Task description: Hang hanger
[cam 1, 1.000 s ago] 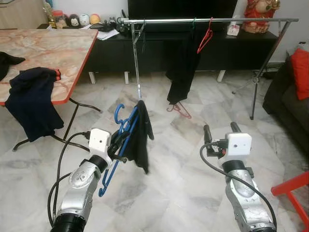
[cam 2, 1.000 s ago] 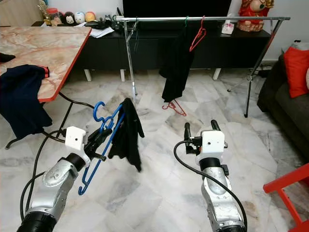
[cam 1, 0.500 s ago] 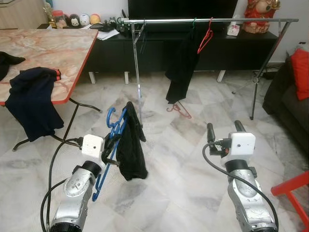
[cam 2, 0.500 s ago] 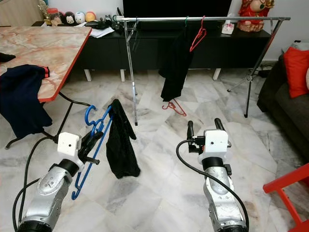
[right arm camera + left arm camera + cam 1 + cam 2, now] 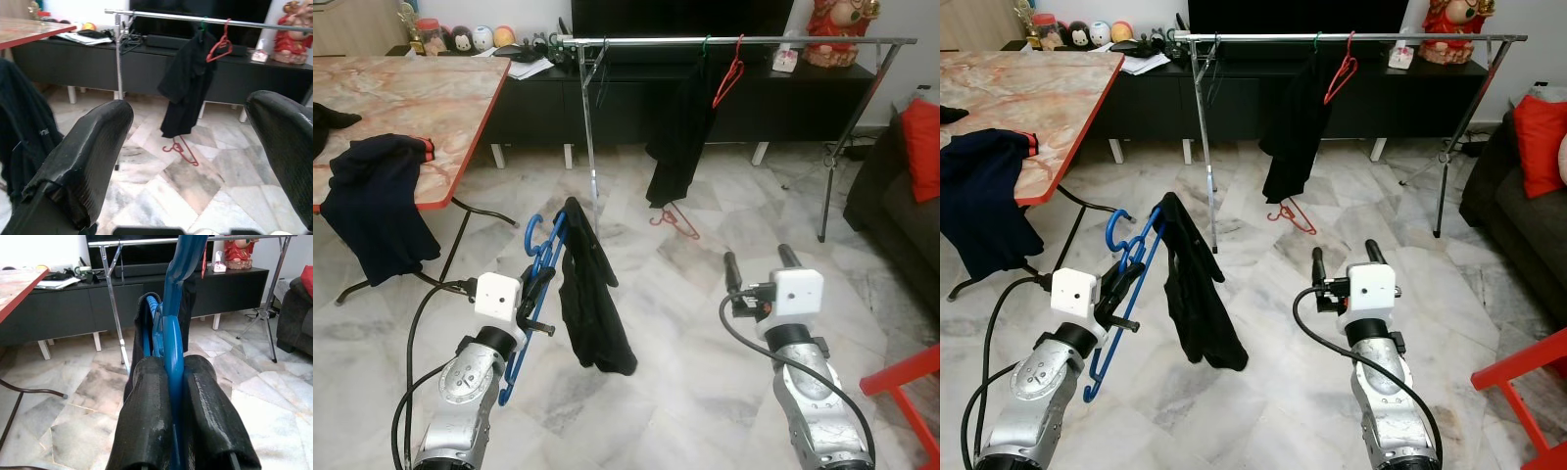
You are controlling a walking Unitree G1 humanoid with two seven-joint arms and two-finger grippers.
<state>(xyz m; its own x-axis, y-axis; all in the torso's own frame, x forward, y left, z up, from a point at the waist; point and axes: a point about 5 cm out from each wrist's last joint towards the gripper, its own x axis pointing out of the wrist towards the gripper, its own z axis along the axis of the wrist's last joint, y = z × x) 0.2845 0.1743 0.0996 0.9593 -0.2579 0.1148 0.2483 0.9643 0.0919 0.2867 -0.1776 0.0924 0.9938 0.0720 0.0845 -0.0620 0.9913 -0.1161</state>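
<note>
Blue hanger (image 5: 173,333) in left claw (image 5: 174,396)

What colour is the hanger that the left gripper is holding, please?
Blue; the plastic hanger in the left gripper shows best in the left wrist view.

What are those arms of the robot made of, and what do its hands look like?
Both arms are silver metal with black joints. Each wrist carries a white box and a looping black cable. The left gripper and right gripper each have two long black fingers with a textured surface.
</note>
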